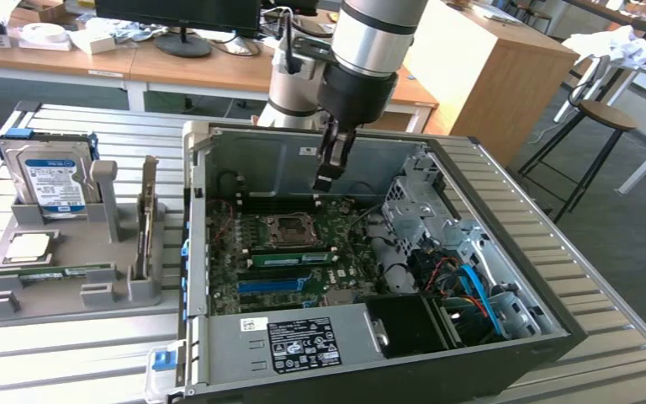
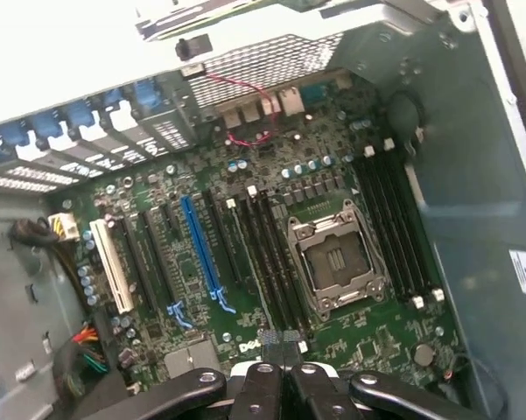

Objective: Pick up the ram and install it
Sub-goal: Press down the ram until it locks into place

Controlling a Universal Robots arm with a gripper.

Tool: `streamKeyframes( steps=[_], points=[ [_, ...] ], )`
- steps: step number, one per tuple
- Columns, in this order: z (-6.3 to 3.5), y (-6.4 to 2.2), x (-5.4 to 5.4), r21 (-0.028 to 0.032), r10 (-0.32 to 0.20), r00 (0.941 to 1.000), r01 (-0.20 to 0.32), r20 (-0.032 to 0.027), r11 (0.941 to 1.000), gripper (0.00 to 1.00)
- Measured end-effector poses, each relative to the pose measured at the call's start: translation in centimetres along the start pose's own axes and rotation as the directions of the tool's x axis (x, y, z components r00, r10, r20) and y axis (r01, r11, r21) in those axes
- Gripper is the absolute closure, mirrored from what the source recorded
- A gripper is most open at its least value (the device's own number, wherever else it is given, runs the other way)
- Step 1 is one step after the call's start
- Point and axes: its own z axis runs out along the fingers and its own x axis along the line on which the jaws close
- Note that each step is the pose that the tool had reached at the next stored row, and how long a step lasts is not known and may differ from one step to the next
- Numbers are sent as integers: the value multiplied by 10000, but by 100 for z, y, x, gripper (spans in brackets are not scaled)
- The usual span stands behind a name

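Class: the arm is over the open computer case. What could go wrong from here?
1. The gripper hangs inside the computer case, near the open processor socket. A slightly off descent could strike the socket instead of the memory slots alongside.
2. Red wires lie by the case's rear wall, and a sideways drift might snag them.

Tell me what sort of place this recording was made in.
Probably a lab or workshop set up for computer assembly. An open computer case sits on a slatted metal table, wooden desks carry a monitor, and a stool stands nearby.
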Motion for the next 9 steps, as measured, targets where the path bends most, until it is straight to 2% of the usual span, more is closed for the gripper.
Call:
streamKeyframes(
  steps=[4, 9],
  points=[
    [3, 2, 1, 25, 561, 9984, -561, 21, 9984, 90],
    [7, 3, 2, 59, 1351, 9908, -1352, 53, 9908, 90]
  ],
)
